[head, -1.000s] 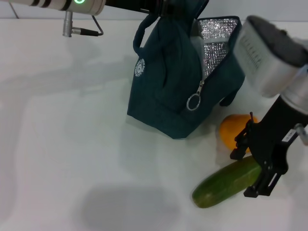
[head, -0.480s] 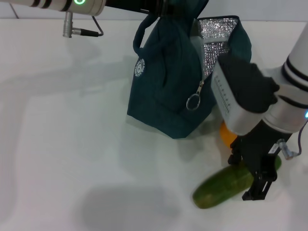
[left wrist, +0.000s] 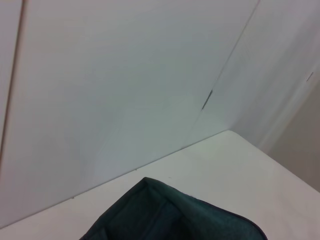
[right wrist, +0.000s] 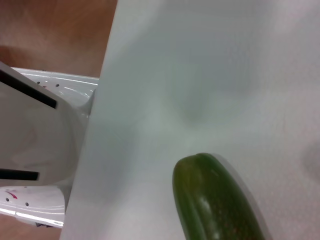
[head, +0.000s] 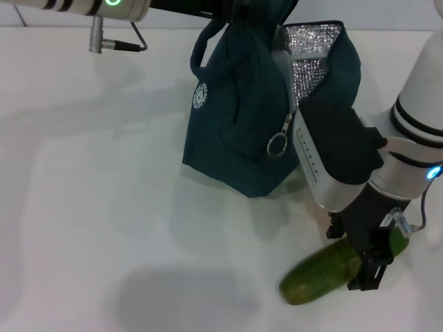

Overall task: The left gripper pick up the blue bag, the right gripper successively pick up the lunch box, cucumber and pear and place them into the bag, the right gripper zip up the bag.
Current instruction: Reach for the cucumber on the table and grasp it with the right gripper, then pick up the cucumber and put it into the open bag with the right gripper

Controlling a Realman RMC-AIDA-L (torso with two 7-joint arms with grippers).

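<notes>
The blue bag (head: 235, 117) stands at the table's far middle, its mouth open and showing silver lining; its top also shows in the left wrist view (left wrist: 170, 215). My left gripper (head: 235, 8) is shut on the bag's top at the upper edge of the head view. The cucumber (head: 318, 273) lies on the table in front of the bag, to its right. My right gripper (head: 354, 257) is low over the cucumber's right half, open, one finger on each side. The right wrist view shows the cucumber's end (right wrist: 215, 200). The pear is hidden behind my right arm. I cannot make out the lunch box.
The zipper's metal ring pull (head: 277, 145) hangs on the bag's front. The white table (head: 104, 207) stretches to the left and front. In the right wrist view the table's edge (right wrist: 95, 150) runs beside the white robot body (right wrist: 35, 150).
My right arm has swung left and down over the cucumber and now covers the pear. The cucumber, the bag and my left gripper have stayed in place.
</notes>
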